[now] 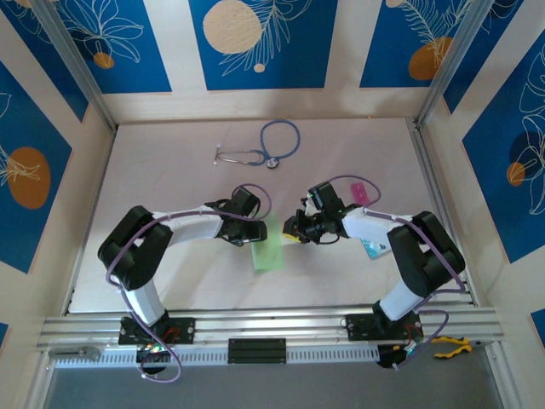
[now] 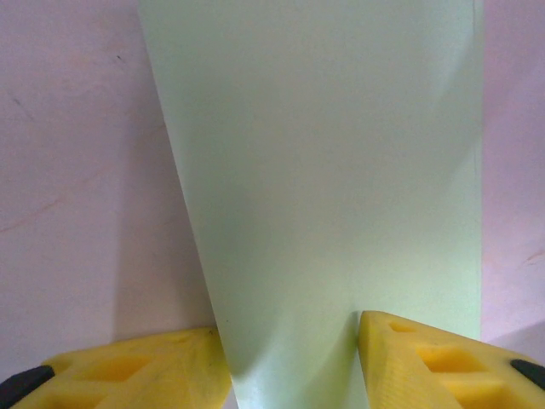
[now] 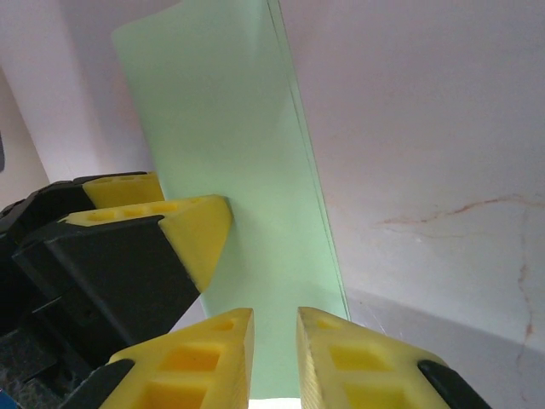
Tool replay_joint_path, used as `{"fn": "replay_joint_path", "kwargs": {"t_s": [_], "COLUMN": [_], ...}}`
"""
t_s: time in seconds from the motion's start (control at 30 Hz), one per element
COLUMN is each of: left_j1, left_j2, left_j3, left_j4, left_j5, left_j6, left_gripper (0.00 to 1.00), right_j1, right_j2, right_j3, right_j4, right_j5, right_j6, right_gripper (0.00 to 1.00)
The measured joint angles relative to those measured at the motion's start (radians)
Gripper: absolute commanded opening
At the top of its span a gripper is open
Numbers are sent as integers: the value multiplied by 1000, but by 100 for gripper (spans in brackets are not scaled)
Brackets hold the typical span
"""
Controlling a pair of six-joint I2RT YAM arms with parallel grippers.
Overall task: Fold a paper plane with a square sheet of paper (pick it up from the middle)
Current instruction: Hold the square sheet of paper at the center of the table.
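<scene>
The square sheet of paper [image 1: 269, 254] is pale green and folded into a tapering strip, and it lies flat on the pale table [image 1: 170, 170] between the two arms. In the left wrist view the paper [image 2: 341, 170] narrows toward my left gripper [image 2: 289, 366], whose yellow fingers stand apart, one at the paper's left edge and one over the paper. In the top view the left gripper [image 1: 258, 228] sits at the paper's left edge. My right gripper [image 1: 292, 232] is just right of it. In the right wrist view the right gripper [image 3: 276, 358] keeps a narrow gap over the paper [image 3: 230, 128], beside the left gripper's yellow fingers [image 3: 200, 230].
A blue stethoscope [image 1: 264, 145] lies at the back of the table. A small pink block [image 1: 359, 191] and a teal-and-white packet [image 1: 375, 247] sit by the right arm. Yellow-handled pliers [image 1: 450, 345] rest on the front rail at the right.
</scene>
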Motion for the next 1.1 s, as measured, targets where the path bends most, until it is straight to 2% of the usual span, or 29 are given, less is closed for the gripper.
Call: {"fn": "replay_joint_path", "kwargs": {"t_s": [0.37, 0.6, 1.1], "left_j1": [0, 0, 0], "left_j2": [0, 2, 8], "left_j3": [0, 0, 5], "left_j4": [0, 3, -4], "left_j5": [0, 0, 0], "left_j6": [2, 2, 22], "left_gripper": [54, 55, 54], "right_j1": [-1, -11, -15], "right_j2": [-10, -71, -71], "right_j3": [-1, -7, -13], "right_j4": [-9, -32, -33], "right_j5": [19, 60, 58], "right_j6": [0, 0, 0], "right_gripper": [21, 21, 21]}}
